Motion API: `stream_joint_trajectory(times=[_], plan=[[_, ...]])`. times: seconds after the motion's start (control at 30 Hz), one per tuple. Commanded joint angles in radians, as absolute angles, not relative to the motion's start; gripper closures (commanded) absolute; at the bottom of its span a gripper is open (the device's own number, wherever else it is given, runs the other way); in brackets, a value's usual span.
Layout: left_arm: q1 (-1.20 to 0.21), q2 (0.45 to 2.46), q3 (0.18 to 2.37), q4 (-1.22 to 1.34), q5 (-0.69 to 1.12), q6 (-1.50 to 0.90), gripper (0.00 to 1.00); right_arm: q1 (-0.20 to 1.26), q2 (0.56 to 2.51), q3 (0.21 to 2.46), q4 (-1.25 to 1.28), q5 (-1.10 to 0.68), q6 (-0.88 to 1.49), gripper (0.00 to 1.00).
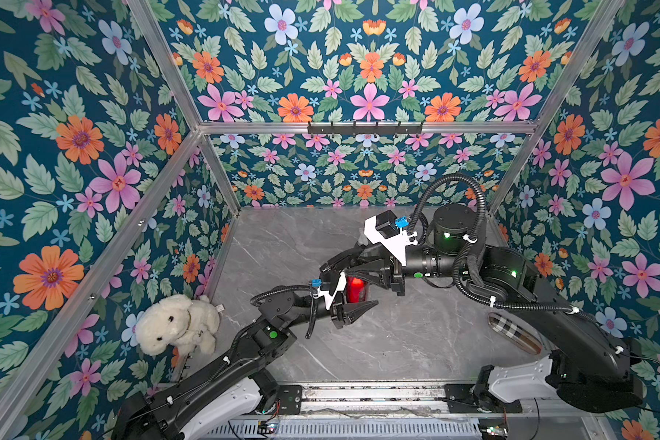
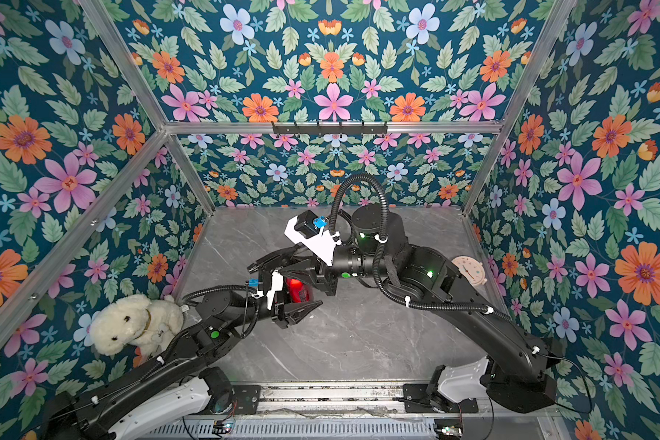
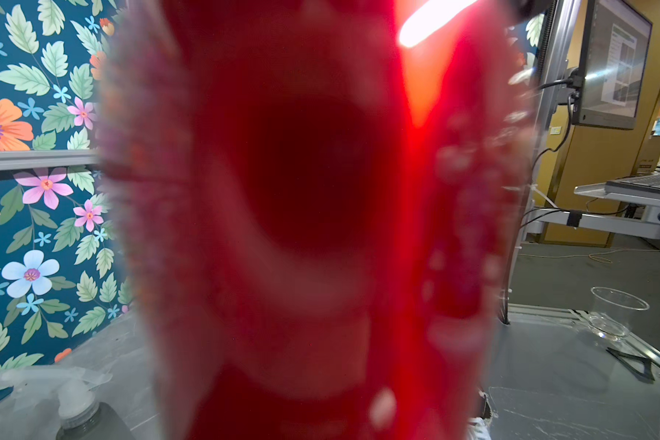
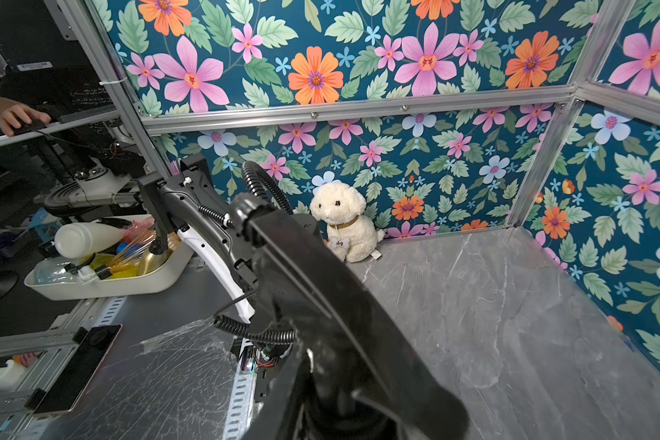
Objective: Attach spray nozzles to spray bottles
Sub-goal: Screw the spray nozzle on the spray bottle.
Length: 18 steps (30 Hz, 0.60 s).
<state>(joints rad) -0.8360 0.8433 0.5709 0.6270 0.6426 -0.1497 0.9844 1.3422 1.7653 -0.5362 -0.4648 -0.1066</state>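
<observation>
I had the left gripper point(image 1: 361, 293) clamped on the red bottle point(image 1: 354, 286), over the middle of the table point(image 1: 416, 343). In the left wrist view the bottle filled the frame as a red blur. The right gripper point(image 1: 335, 271) sat over the bottle's top, but I could not tell whether its jaws were closed, or on what, and no nozzle showed there. I judged this the fitting step for the red bottle. The next move called for a firm hold below and a straight, centred twist from above.
</observation>
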Motion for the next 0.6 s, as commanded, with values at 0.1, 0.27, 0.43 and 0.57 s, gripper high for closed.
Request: stream_joint_trajectory(times=[0.1,0.27,0.43,0.57], plan=[[-0.836,0.813,0.561,0.703,0.562,-0.144,1.0,0.989,1.295,1.675,-0.448,-0.424,-0.052,0.77],[-0.836,0.784,0.548,0.718,0.511,-0.14,1.0,0.997,1.233,1.555,-0.326,-0.395,-0.011,0.8],[-0.837,0.787,0.537,0.766,0.512,-0.158,1.0,1.0,1.193,1.46,-0.204,-0.391,0.017,0.81],[-0.836,0.8,0.527,0.807,0.515,-0.176,1.0,0.999,1.191,1.435,-0.128,-0.404,0.07,0.8]])
